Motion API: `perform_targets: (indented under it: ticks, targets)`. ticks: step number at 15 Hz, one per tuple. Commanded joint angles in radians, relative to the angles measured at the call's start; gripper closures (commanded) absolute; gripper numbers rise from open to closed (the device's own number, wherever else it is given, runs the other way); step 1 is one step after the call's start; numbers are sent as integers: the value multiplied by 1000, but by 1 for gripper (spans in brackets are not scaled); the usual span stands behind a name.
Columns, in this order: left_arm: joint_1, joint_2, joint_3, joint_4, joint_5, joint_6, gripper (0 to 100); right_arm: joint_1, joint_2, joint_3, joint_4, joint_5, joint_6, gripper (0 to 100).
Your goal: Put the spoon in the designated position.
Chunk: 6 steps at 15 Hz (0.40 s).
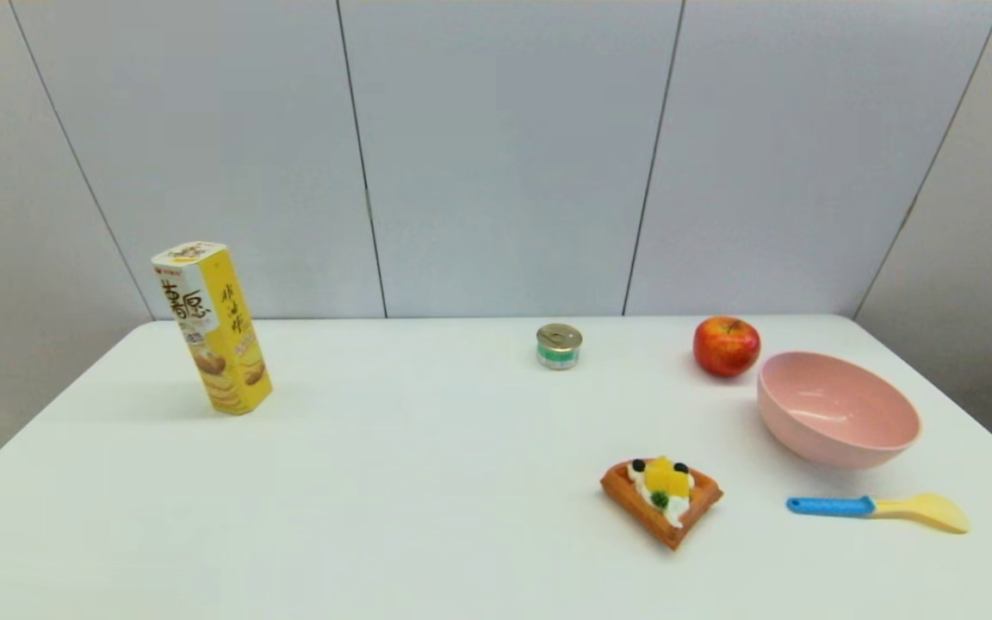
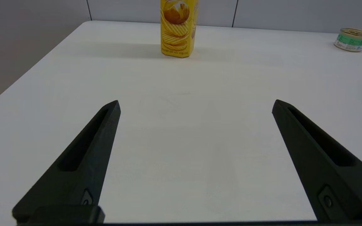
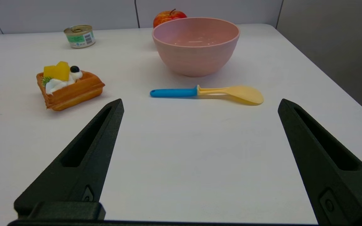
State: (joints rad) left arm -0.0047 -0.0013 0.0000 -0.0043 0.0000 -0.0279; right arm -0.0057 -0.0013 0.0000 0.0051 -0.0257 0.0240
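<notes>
The spoon lies flat on the white table at the front right, blue handle pointing left, pale yellow bowl to the right. It lies just in front of the pink bowl. In the right wrist view the spoon rests a short way beyond my right gripper, which is open with nothing between its fingers. My left gripper is also open, over bare tabletop on the left side, and empty. Neither arm shows in the head view. The designated position carries no mark that I can see.
A yellow snack box stands at the back left. A small tin can and a red apple sit near the back. A toy waffle lies left of the spoon. The table's right edge runs close to the pink bowl.
</notes>
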Motion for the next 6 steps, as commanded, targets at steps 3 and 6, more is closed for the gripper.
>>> perform_targets:
  ticks: [3, 6]
  targets:
    - [0, 1, 2, 1, 0, -1, 0, 0, 1, 0, -4, 3, 1, 0]
    - [0, 1, 2, -2, 0, 0, 0, 0, 1, 0, -4, 3, 1, 0]
